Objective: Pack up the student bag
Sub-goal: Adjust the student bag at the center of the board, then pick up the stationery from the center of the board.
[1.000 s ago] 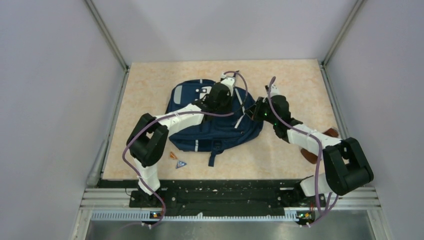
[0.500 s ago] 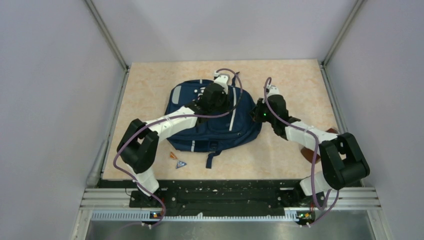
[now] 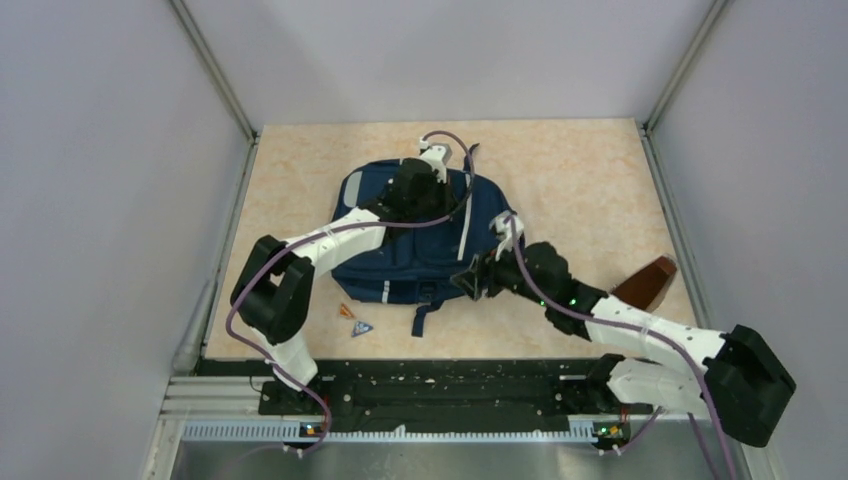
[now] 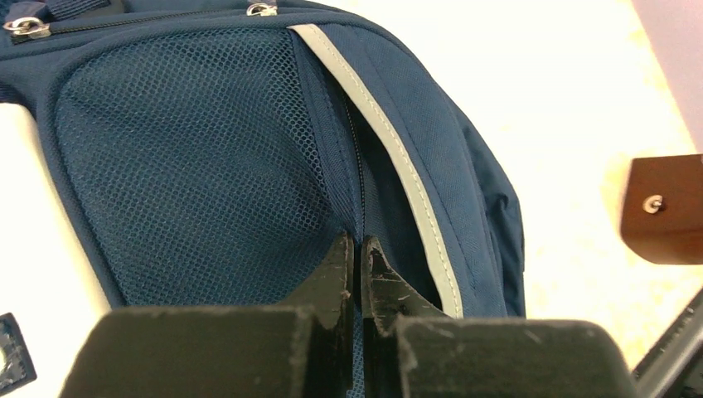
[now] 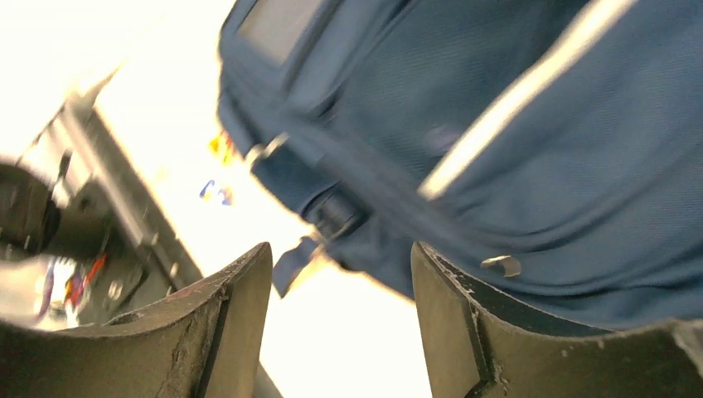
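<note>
While our right tool hangs open and empty at the near edge of the student bag, which lies flat mid-desk, our left tool sits closed at its zipper farther back. We cannot tell whether it pinches a pull. We judge it best to draw steadily along the seam while the right tool pins the fabric.

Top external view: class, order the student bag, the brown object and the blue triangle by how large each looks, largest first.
1. student bag, by far the largest
2. brown object, its near end hidden by the right arm
3. blue triangle, clearly smallest
</note>
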You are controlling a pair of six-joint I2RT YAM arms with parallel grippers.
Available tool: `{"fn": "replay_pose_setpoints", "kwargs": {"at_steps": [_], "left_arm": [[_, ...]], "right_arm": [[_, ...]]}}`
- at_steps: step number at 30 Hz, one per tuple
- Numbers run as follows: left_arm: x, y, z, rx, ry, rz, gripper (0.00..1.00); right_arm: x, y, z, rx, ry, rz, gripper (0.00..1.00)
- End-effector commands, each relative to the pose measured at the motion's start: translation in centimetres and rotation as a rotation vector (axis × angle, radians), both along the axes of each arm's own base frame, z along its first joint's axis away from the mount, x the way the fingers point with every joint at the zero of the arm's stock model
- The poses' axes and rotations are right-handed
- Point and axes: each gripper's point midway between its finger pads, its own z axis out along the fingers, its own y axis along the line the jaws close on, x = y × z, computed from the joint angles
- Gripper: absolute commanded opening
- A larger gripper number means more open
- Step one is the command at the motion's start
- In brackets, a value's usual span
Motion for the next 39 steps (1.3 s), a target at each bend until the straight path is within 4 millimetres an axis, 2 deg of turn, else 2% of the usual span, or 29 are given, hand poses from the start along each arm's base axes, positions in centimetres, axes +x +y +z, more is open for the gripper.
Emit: {"fn": "replay_pose_setpoints", "kwargs": {"at_steps": [1, 4, 9, 12, 17, 22, 27, 33, 39], "left_arm": [[0.4, -0.6, 3.4, -0.138, -0.048, -0.107, 0.0], [0.6, -0.2, 3.1, -0.184, -0.031, -0.158, 0.0], [1.0, 1.0, 2.9, -0.277, -0.008, -0.233, 0.0], [1.2, 1.5, 2.0, -0.221, -0.015, -0.233, 0.0], [1.1, 1.6, 1.7, -0.2, -0.021, -0.255, 0.0], [1.2, 1.7, 1.4, -0.189, -0.021, -0.257, 0.0], [1.1, 1.6, 1.4, -0.189, -0.017, -0.272, 0.0], [1.1, 1.5, 1.2, -0.19, -0.015, -0.28, 0.0], [1.2, 1.6, 1.3, -0.191, -0.018, -0.28, 0.0]], "right_arm": [[-4.4, 4.3, 2.0, 0.051, -0.175, 0.211, 0.62], [-6.4, 7.0, 1.4, 0.064, -0.214, 0.318, 0.62], [-9.9, 12.8, 0.0, 0.095, -0.268, 0.573, 0.59], [-10.5, 15.3, -1.0, 0.123, -0.34, 0.689, 0.59], [-10.6, 18.9, -4.8, 0.083, -0.332, 0.833, 0.59], [-10.2, 21.0, -8.0, 0.02, -0.303, 0.91, 0.59], [-9.6, 22.3, -10.6, -0.029, -0.318, 0.946, 0.6], [-9.2, 24.0, -12.2, -0.034, -0.287, 0.98, 0.6], [-8.7, 24.5, -13.6, -0.06, -0.275, 0.976, 0.59]]}}
